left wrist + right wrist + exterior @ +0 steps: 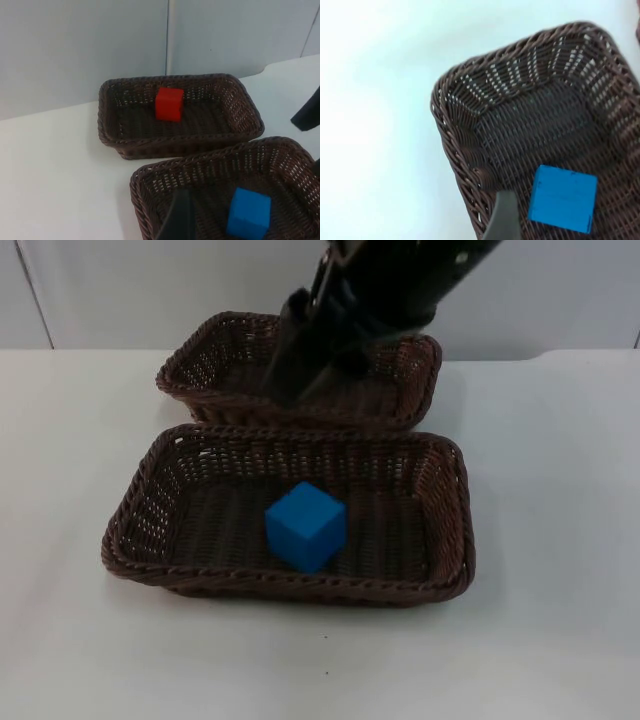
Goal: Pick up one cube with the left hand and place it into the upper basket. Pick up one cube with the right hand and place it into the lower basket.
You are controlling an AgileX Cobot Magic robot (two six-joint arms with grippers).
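Your blue cube sits in the lower basket; the red cube in the upper basket; the right gripper hangs at twelve o'clock above, and you cannot tell its finger state, nor the left gripper's.

Two baskets stand on the surface, one behind the other and nearly touching. The upper basket lies nearer the partition wall and holds one cube toward its back wall. The lower basket lies in front and holds another cube near its middle. The right claw hangs over the upper basket.
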